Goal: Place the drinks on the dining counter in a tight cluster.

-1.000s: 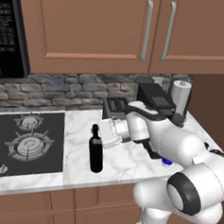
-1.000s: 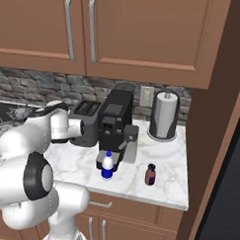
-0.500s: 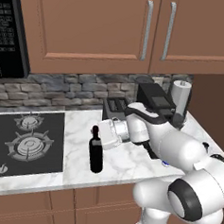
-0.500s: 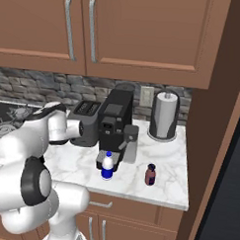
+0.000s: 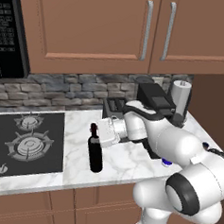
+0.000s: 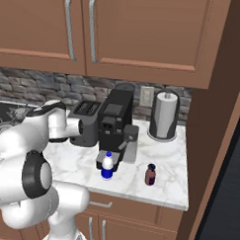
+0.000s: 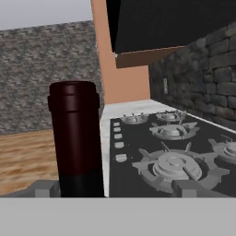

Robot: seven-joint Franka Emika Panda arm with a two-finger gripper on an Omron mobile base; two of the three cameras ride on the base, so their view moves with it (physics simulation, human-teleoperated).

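Note:
The tall black wine bottle (image 5: pixel 96 156) stands on the marble counter beside the stove. My gripper (image 5: pixel 96 133) is level with its neck, coming from the right. In the hand view the dark bottle neck (image 7: pixel 76 138) rises between my fingertips, close to the left fingertip (image 7: pixel 44 188), and my gripper (image 7: pixel 117 189) stands open around it. The small white bottle with a blue label (image 6: pixel 107 166) stands in front of the coffee machine. The tiny reddish-brown bottle (image 6: pixel 150 174) stands to its right. The dining counter is out of view.
A black stove (image 5: pixel 24 143) lies left of the wine bottle. A toaster (image 6: pixel 85 122), a black coffee machine (image 6: pixel 114 127) and a paper towel roll (image 6: pixel 164 116) stand along the stone back wall. Brown cabinets hang overhead. The counter's right end (image 6: pixel 184 186) meets a brown side panel.

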